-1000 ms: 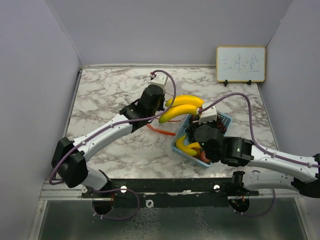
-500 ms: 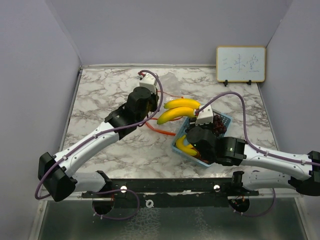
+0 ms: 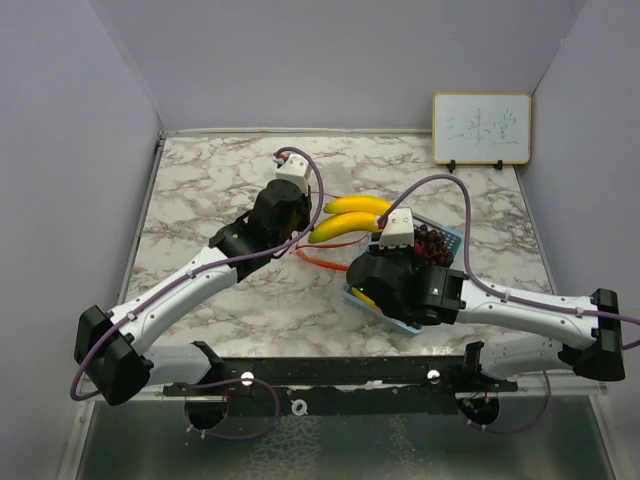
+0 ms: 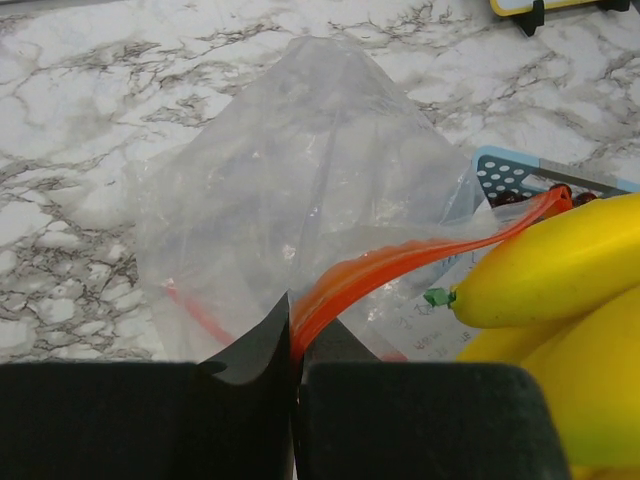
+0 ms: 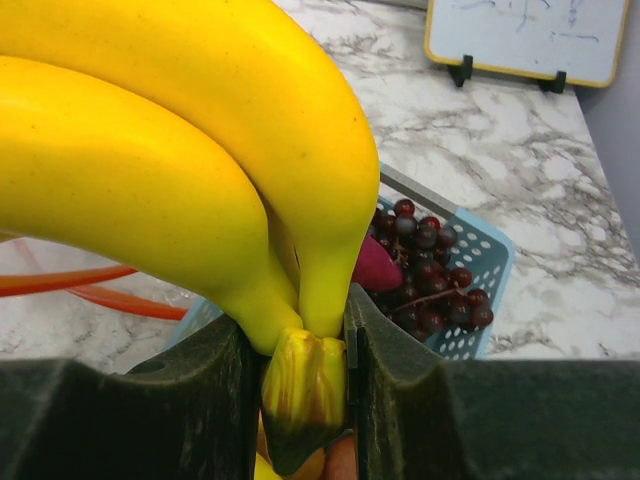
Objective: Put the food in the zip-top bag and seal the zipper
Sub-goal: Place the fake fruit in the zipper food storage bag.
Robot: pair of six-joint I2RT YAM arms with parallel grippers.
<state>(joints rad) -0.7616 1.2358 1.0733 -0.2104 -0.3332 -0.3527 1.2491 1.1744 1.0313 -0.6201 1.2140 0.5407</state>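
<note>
Marble table (image 3: 200,190): basket (image 5: 492,262) holds grapes (image 5: 432,268); left gripper (image 4: 297,335) pinches bag (image 4: 300,180), right gripper (image 5: 300,345) clamps bananas (image 5: 200,150).

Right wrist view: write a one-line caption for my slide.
Right gripper holds a bunch of bananas by the stem, with the blue basket of grapes behind on the marble table.

The light is soft and even and comes from above. Shadows on the worktop (image 3: 200,200) are faint. In the right wrist view the near bananas (image 5: 150,180) look slightly blurred. The zip-top bag (image 4: 300,180) shows mild glare.
</note>
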